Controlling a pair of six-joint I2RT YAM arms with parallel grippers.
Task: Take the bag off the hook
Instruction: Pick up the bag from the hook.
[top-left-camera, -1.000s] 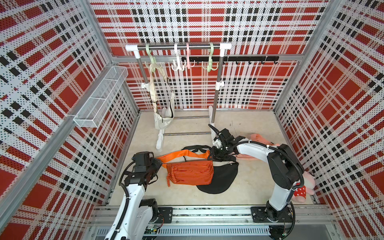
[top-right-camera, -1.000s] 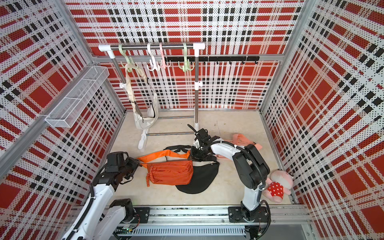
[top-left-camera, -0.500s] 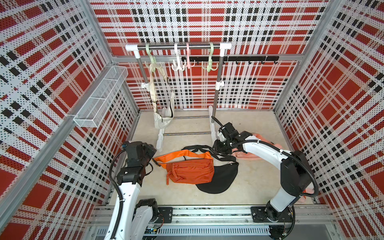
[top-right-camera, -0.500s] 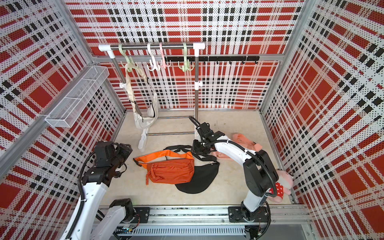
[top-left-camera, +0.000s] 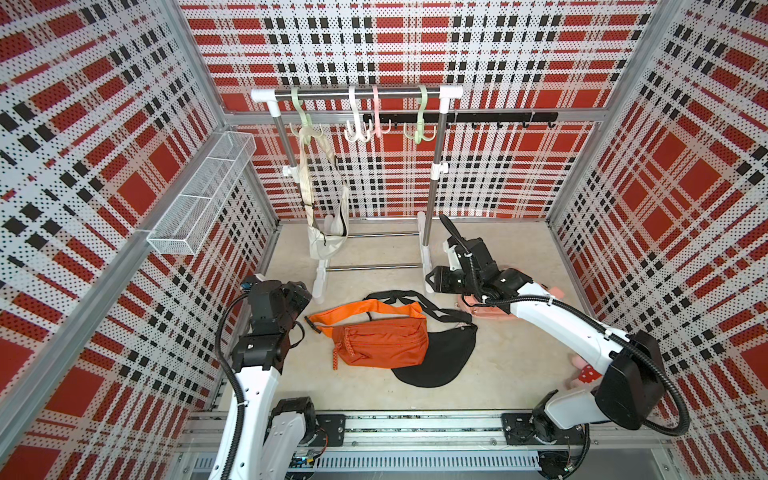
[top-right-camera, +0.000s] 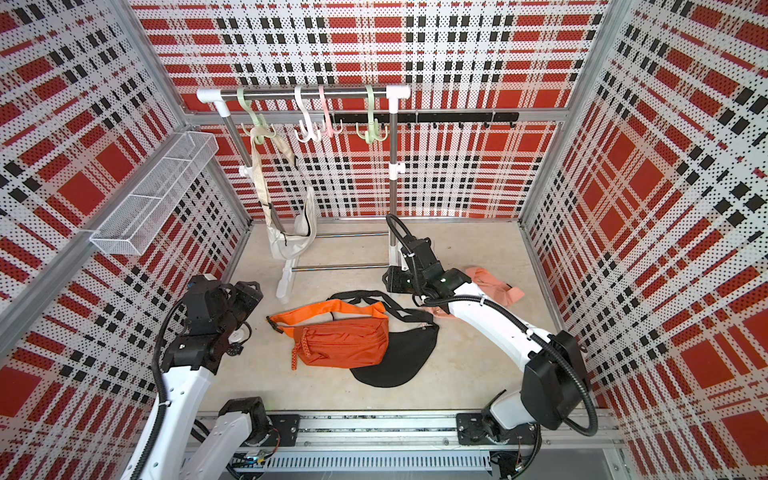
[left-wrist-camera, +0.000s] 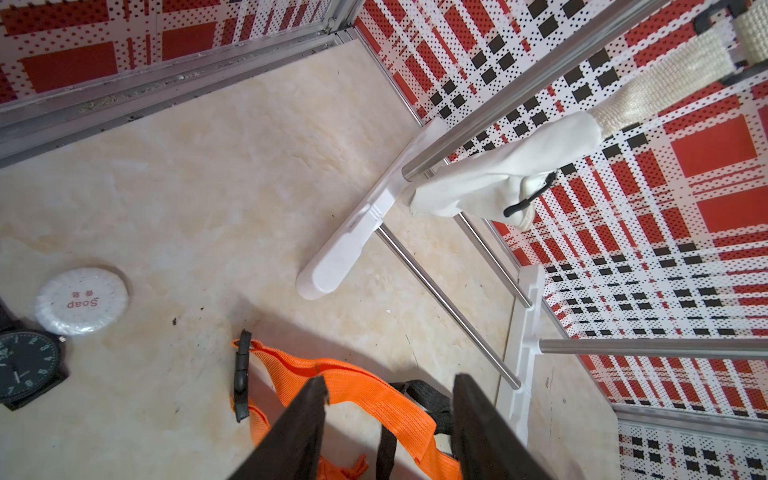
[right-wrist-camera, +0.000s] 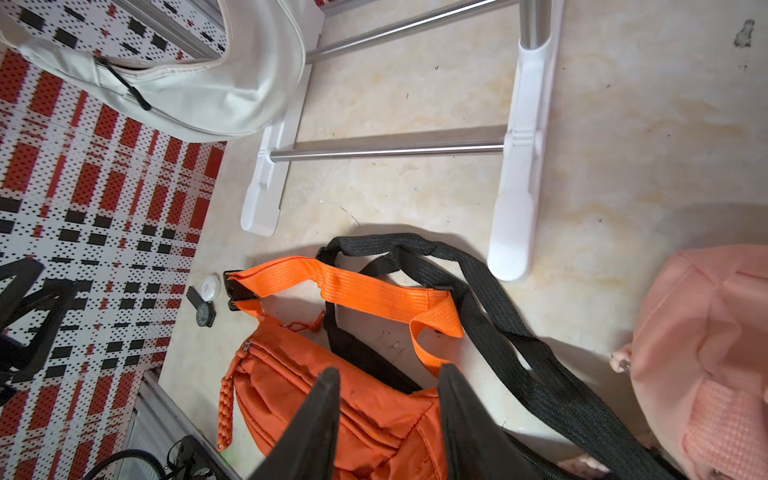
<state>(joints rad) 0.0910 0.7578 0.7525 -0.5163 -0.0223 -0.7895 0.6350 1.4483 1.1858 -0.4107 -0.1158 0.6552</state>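
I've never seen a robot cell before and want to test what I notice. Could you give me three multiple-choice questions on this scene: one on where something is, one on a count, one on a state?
1. Where is the cream fabric sling bag?
A) flat on the floor
B) hanging from a pale green plastic hook
C) in a wire basket

2. How many plastic hooks hang on the metal rail?
A) two
B) six
C) four

3. How is the left gripper?
A) open, holding nothing
B) clamped shut on the rail
C) shut on the cream bag

Answers:
1 B, its strap loops over that hook in both top views.
2 C, two are green, one white, one pink.
3 A, the left wrist view shows its jaws apart, gripping nothing.
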